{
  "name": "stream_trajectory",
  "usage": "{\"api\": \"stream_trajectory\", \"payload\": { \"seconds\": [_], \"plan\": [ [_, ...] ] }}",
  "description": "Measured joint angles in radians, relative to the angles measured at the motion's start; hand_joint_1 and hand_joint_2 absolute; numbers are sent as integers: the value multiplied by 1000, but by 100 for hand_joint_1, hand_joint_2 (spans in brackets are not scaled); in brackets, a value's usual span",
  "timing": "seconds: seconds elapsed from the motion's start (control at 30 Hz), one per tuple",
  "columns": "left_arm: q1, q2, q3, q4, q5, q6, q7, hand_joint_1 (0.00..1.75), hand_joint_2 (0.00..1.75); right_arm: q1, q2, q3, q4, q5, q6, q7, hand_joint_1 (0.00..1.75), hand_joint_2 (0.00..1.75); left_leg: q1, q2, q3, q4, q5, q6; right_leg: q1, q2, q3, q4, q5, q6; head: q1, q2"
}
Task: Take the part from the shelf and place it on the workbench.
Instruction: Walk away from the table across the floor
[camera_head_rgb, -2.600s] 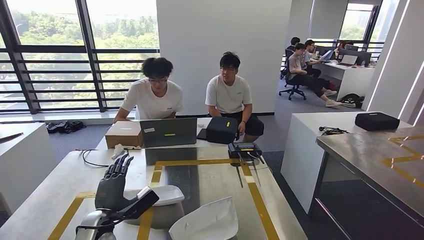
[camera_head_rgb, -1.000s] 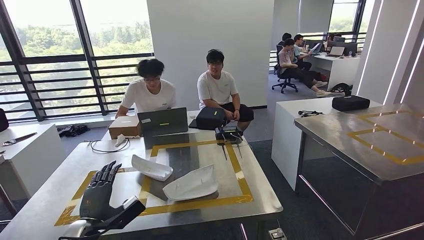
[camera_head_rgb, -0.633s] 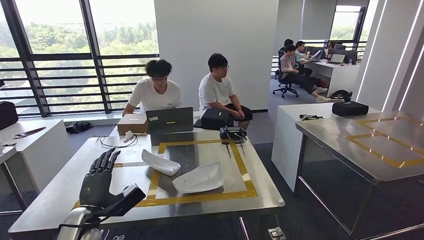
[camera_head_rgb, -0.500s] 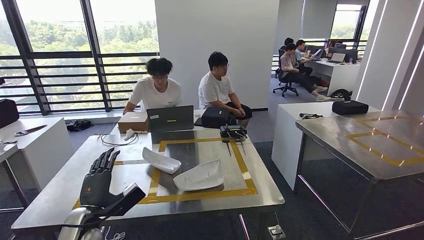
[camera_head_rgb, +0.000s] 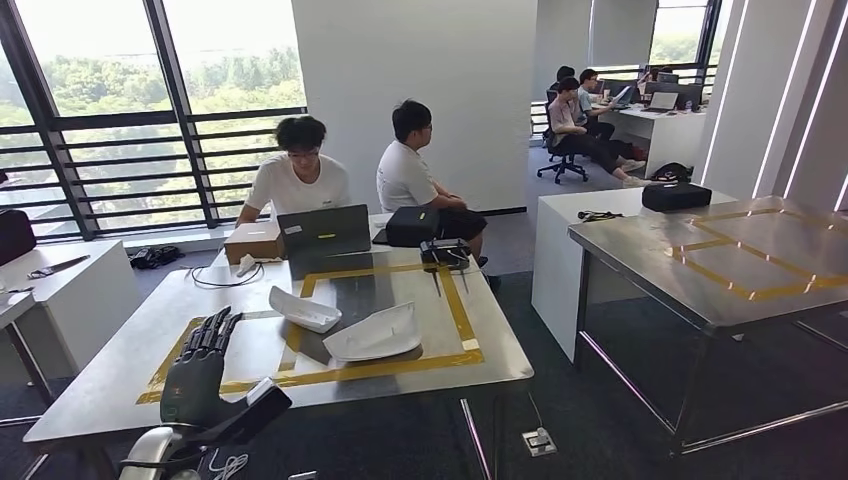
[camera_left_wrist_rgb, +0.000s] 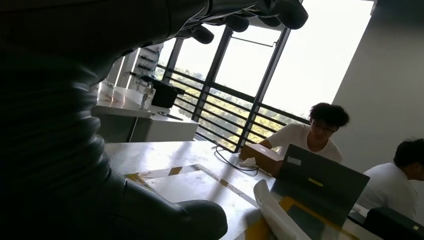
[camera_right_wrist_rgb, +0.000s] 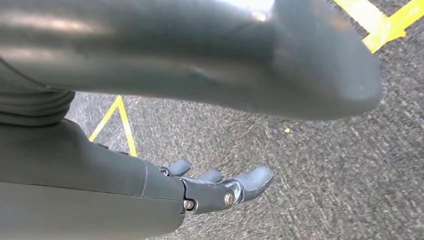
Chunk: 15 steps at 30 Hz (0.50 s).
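A: How far along does the job look?

B: The placing looks done, as far as I can judge. Two white parts lie on the steel surface inside the yellow tape square: the smaller white part toward the far left, the larger white part just to its right and nearer. Neither is in a hand.

A: And the hands?

B: The left hand is raised over the near-left corner of the surface, fingers straight and spread, holding nothing. The right hand hangs down over the grey carpet; its fingers are loosely extended and apart, and it holds nothing either.

A: So what is left?

B: No shelf is in view, so I cannot tell whether more parts wait there. If so, the robot has to turn away and fetch the next.

A: Anything around that matters?

B: At the far edge of the surface stand a laptop, a cardboard box, a black bag and a small black device. Two people sit behind it. To the right is a second steel bench, well apart, with open floor between. Nothing lies on the parts themselves.
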Motion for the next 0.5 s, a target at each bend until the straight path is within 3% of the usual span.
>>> {"api": "stream_trajectory", "payload": {
  "seconds": [0.03, 0.07, 0.13, 0.2, 0.23, 0.3, 0.33, 0.37, 0.43, 0.47, 0.5],
  "plan": [
    [3, 0, 0, 1, 0, 0, -1, 0, 175, 0, 0, 0, 0, -2, 1, 0, 0, 0, -1, 0, 13, 9, 7, 4, 3, 0, -12, 0, 9, -1, 0, 0],
    [5, 0, 0, 1, 0, 0, -1, 0, 175, 0, 0, 0, 0, -4, 2, -1, 0, 0, -3, 0, 45, -20, 28, 11, 7, 0, -23, 1, 19, -1, 0, 0],
    [4, 0, 0, -2, 0, 0, -3, 0, 175, -1, 1, -1, 0, -5, 4, -2, 0, 0, -12, 0, 144, -151, 53, 32, 12, 0, -40, 1, 36, 1, 0, 0],
    [1, 0, 0, -7, 1, 0, -4, 0, 175, -1, 3, -1, 0, -5, 5, -2, 0, 0, -23, 2, 207, -248, 48, 46, 9, -1, -45, -1, 51, 11, 1, 0],
    [-1, 1, 0, -9, 1, 0, -4, 0, 175, -1, 4, -2, 0, -5, 5, -2, 0, 0, -28, 3, 214, -266, 44, 50, 6, -2, -46, -4, 59, 18, 2, 0],
    [-4, 0, 0, -9, 1, 0, -4, 0, 175, 0, 3, -4, 0, -6, 6, -2, 0, 0, -30, 5, 207, -279, 65, 59, 2, -2, -45, -12, 71, 33, 0, 0],
    [-5, -2, 0, -9, 1, 0, -4, 0, 175, 0, 3, -5, 0, -6, 6, -2, 0, 0, -26, 6, 205, -288, 79, 65, 3, -2, -50, -7, 61, 38, 1, 0],
    [-6, -4, 0, -9, 1, 0, -4, 0, 175, -1, 3, -6, 0, -6, 6, -2, 0, 0, -22, 7, 200, -297, 95, 70, 3, -1, -61, 16, 34, 43, 2, 0],
    [-6, -6, 0, -9, 1, -1, -4, 0, 175, -1, 1, -7, 0, -6, 6, -2, 0, 0, -17, 7, 177, -304, 122, 74, 1, -1, -96, 120, -58, 53, 5, 0],
    [-4, -7, 0, -9, 1, -1, -4, 0, 131, -1, 0, -7, 0, -6, 6, -2, 0, 0, -16, 8, 162, -302, 132, 74, -1, -1, -113, 183, -96, 59, 6, 0],
    [-2, -8, 0, -8, 1, -2, -4, 0, 87, -1, -2, -8, 0, -6, 5, -2, 0, 0, -15, 8, 146, -299, 142, 72, -2, -2, -120, 232, -113, 63, 6, 0]
  ]
}}
